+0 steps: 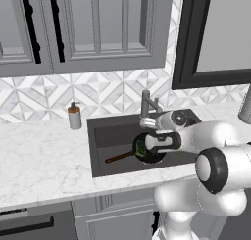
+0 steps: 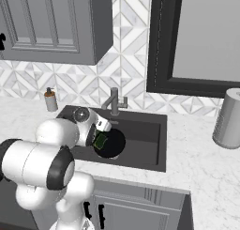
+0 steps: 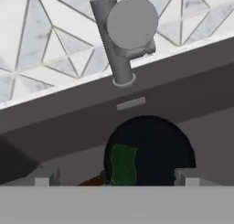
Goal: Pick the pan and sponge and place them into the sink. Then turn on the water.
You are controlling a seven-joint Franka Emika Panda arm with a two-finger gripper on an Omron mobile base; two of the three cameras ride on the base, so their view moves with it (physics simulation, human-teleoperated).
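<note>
The black pan (image 1: pixel 149 153) lies in the dark grey sink (image 1: pixel 98 151), its brown handle (image 1: pixel 117 158) pointing left. The green sponge (image 1: pixel 139 146) rests on the pan's left part; in the hand view the sponge (image 3: pixel 123 165) stands against the black pan (image 3: pixel 155 145). My gripper (image 3: pixel 116 178) hovers just above them, open, its fingertips (image 3: pixel 45 177) wide on either side and touching nothing. From the right, the sponge (image 2: pixel 100 141) and the pan (image 2: pixel 112 143) show below my hand. No water falls from the faucet (image 1: pixel 147 104).
A grey soap dispenser (image 1: pixel 74 115) stands on the marble counter left of the sink. A tall grey cylinder (image 2: pixel 228 118) stands on the counter at the right. The faucet (image 3: pixel 121 40) rises behind the basin against the tiled wall, with cabinets above.
</note>
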